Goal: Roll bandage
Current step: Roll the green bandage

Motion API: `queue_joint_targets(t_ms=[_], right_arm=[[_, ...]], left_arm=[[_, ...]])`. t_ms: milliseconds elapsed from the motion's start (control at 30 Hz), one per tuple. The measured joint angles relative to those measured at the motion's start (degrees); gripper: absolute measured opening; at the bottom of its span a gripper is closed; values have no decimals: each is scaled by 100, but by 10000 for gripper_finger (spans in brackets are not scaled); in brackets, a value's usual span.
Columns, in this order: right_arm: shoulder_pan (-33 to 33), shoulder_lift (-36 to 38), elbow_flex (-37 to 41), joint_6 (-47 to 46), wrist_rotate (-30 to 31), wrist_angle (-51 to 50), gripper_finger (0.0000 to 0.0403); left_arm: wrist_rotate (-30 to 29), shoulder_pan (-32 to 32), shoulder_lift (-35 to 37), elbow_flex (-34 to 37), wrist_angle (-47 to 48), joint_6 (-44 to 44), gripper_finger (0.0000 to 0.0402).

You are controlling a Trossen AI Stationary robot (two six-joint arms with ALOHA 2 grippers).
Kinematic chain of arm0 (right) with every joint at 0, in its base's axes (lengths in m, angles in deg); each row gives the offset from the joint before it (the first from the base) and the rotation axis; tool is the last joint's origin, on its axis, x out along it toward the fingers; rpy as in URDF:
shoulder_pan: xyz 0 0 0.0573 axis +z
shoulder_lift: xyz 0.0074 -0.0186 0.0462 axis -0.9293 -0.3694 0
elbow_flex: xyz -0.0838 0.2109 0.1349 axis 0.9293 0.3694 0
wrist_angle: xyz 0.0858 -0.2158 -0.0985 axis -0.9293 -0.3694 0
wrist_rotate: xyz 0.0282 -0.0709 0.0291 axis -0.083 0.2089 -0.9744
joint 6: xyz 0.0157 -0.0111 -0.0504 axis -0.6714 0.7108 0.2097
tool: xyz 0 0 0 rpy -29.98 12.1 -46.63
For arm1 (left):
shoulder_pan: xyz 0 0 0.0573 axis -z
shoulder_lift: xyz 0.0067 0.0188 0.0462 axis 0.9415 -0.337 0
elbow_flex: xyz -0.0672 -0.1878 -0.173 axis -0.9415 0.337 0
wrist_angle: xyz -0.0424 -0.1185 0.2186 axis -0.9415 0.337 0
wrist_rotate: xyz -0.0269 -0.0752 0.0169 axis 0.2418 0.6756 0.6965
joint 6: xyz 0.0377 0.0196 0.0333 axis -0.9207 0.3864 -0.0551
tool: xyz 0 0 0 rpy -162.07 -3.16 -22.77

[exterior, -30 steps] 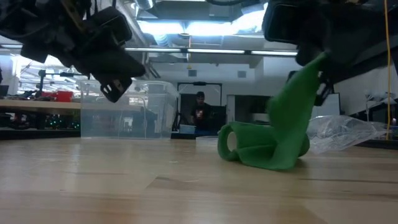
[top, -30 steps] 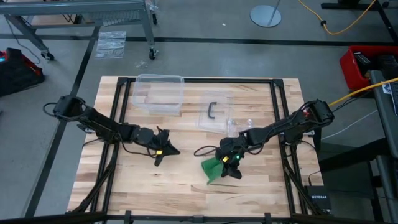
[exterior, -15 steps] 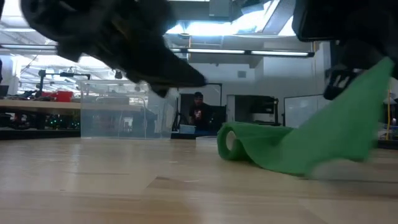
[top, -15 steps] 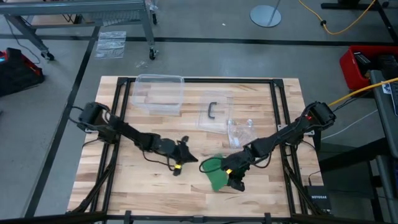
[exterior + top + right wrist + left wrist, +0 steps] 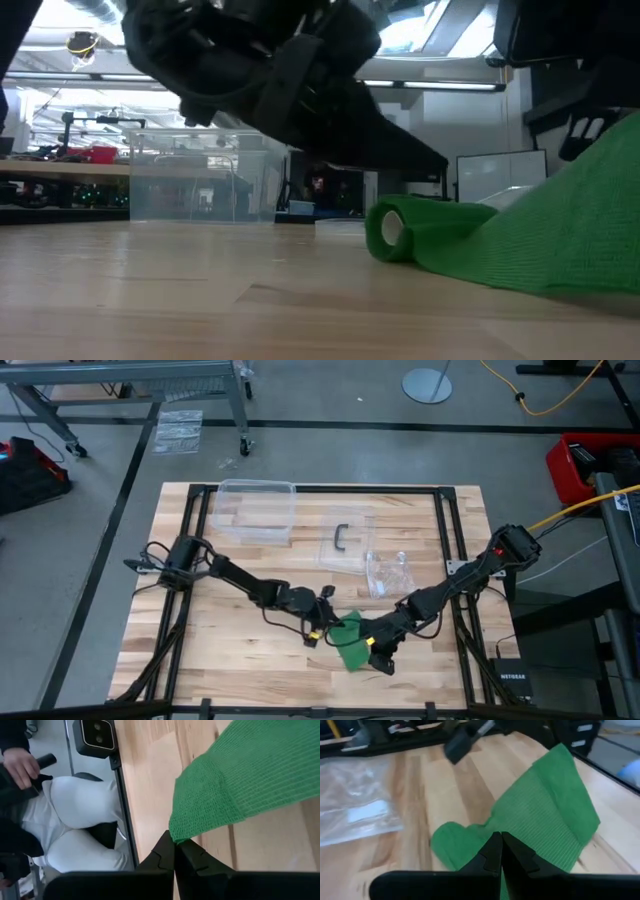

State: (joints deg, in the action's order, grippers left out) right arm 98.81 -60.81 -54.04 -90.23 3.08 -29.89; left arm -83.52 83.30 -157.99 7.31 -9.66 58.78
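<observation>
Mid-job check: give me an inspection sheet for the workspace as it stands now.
Surface: wooden table, black frame.
Job's things: green bandage, partly rolled, loose end held up off the table.
Clutter: clear bin, clear lid, plastic bag.
End effectors: left end effector shut, at the roll; right end effector shut on the bandage's free end.
Cables: yellow cable at the right.
Surroundings: person seated beyond the table edge.

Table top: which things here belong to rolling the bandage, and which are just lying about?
In use:
bright green cloth bandage strip
right gripper, shut on its end
left gripper, shut, beside it

Lying about:
clear plastic bin
clear plastic bag
clear lid with dark handle
</observation>
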Motion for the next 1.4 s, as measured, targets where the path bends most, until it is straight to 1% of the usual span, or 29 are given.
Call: queue_joint_targets(t_ms=[200,333,633,933,1033,1133,1300,1400], right_arm=[[173,-2,0,-280,9,-1,0],[337,-2,0,-586,13,-9,0],[927,-2,0,-1517,14,-4,0],[1568,-2,0,-2412,390,2,0],[1743,-2,0,-2562,741,0,0],[1814,-2,0,-2532,1398,0,4],[1653,-21,0,-2273,2683,-3,11],[1439,-144,0,-2155,3039,-38,12]], left_arm=[[71,-31,-267,-297,509,-193,0],[85,-32,-443,-351,436,-148,0],[-40,-42,-461,-344,608,-118,0],[-56,-71,-472,-331,593,-71,0],[-75,-61,-479,-327,551,-71,0],[-79,-34,-485,-317,394,-80,0],[-97,-20,-494,-358,382,-106,0],[-97,-20,-496,-360,384,-135,0]])
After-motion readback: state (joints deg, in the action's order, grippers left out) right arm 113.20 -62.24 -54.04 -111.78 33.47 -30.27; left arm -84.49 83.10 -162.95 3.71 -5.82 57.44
